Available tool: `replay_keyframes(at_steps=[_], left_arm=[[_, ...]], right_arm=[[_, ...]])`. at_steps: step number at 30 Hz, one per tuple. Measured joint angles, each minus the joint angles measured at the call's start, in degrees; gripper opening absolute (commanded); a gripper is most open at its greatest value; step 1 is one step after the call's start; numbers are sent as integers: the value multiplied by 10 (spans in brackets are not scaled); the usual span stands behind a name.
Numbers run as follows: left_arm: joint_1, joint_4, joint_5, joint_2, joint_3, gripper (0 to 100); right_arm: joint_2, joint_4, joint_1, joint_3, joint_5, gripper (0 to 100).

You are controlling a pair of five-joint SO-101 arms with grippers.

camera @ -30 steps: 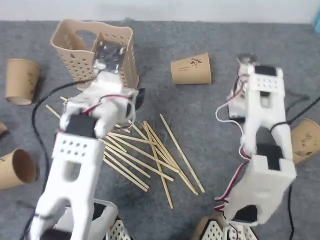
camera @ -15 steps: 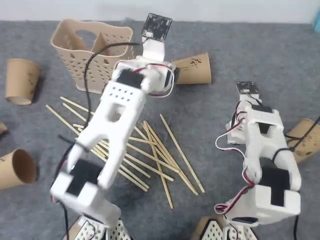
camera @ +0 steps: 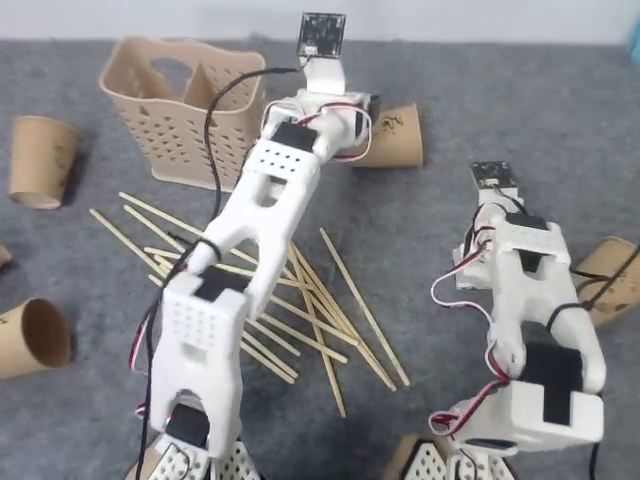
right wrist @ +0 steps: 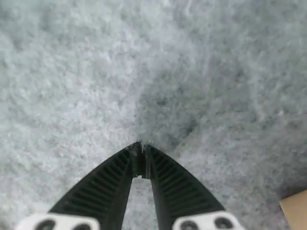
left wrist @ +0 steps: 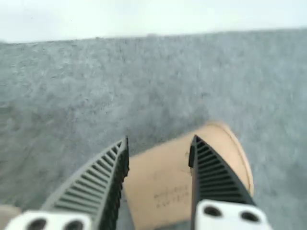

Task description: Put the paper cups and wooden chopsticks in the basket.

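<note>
My left tool [left wrist: 160, 141], partly open, is above the tipped paper cup [left wrist: 165, 184] near the basket [camera: 150, 140] to clamp it; my right tool [right wrist: 142, 146] hangs closed.

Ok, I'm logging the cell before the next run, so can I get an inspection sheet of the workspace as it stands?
Surface: grey carpet-like mat, no spills seen.
Job's things: basket upright, far left; five paper cups outside it, one lying by the left arm's wrist, three at the left edge, one at the right edge; chopsticks scattered mid-table.
Clutter: a blue object at the far right corner.
Grippers: left pincer open, above the lying cup; right pincer shut over bare mat.
Cables: black cable along the left arm; red and white wires on the right arm.
Surroundings: pale wall behind.
</note>
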Motion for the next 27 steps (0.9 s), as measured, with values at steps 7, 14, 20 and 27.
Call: replay_keyframes(at_steps=[7, 14, 20, 27], left_arm=[[-4, 35, -6, 156, -186, 191], [-7, 131, -3, 302, -393, 191], [0, 302, -2, 372, -589, 191], [23, 515, -2, 386, -709, 191]], right_arm=[[0, 0, 0, 0, 2, 8], [0, 0, 1, 0, 20, 8], [-1, 0, 2, 0, 22, 8], [-1, 0, 2, 0, 24, 8]])
